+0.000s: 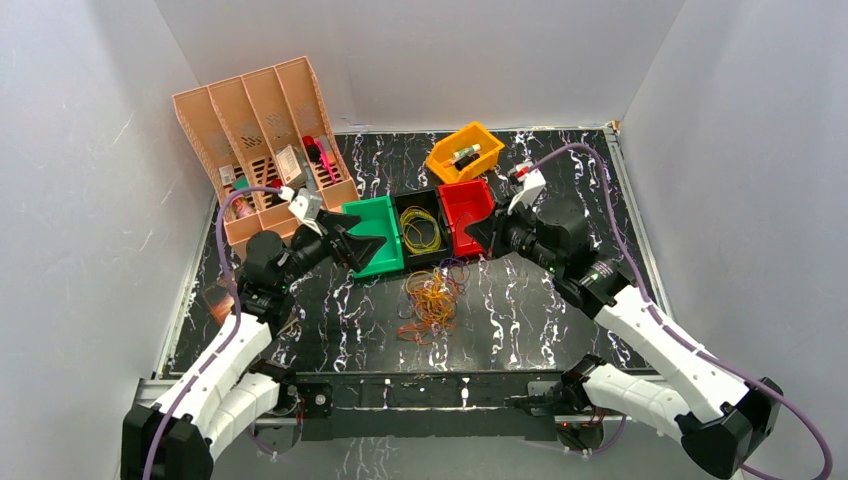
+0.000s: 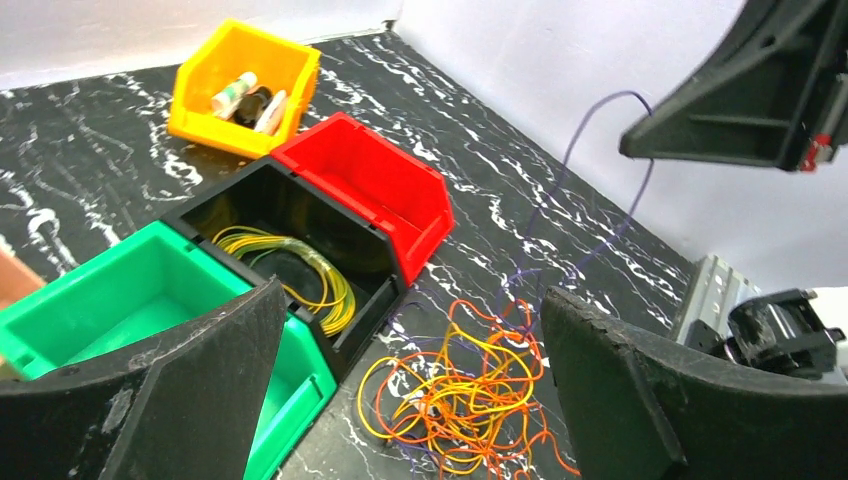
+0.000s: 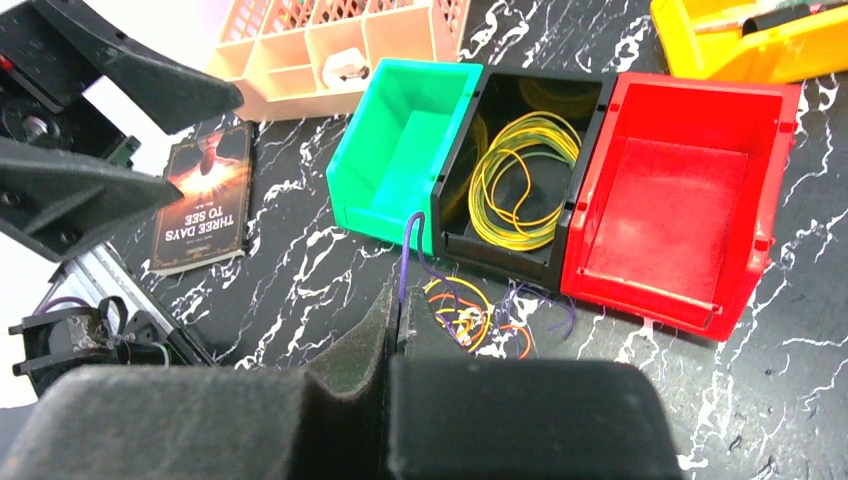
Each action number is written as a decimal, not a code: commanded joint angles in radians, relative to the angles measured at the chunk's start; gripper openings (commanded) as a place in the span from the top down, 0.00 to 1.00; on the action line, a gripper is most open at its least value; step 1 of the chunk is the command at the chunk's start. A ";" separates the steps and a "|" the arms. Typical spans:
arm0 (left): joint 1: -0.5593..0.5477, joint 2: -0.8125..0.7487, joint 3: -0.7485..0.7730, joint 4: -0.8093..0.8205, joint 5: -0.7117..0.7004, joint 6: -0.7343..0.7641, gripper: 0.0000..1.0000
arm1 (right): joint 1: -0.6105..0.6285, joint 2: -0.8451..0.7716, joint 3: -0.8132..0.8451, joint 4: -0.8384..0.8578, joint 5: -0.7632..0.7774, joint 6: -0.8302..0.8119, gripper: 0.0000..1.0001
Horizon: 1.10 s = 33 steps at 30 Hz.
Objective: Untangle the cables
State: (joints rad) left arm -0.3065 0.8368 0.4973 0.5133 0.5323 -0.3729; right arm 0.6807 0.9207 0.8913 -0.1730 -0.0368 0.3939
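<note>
The right claw [image 3: 392, 325] hides the purple cable's [image 3: 404, 260] pinched end and perhaps the near edge of the tangle [image 3: 470, 312].

Tangled orange, yellow and red cables [image 1: 432, 300] lie heaped on the counter [image 1: 330, 330], below the right gripper [image 3: 392, 320]. It pinches one thin purple cable [image 3: 404, 260] rising from the heap. A yellow coil [image 3: 515, 180] lies in the black bin [image 3: 495, 262] beyond.

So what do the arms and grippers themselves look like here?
Both the left arm and right arm have white shells on the lower links and black joints and wrists, with a purple hose running along each. The left gripper and right gripper each carry two black, wedge-shaped fingers with rough faces.
</note>
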 commanded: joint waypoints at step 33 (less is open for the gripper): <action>-0.414 0.433 0.118 0.450 -0.117 0.079 0.04 | -0.003 0.045 0.136 -0.001 -0.202 -0.041 1.00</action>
State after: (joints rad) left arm -0.6979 1.2476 0.5560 0.8776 0.3088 -0.3134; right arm 0.6807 0.9707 1.0115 -0.2367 -0.1928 0.3733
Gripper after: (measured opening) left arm 0.960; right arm 0.020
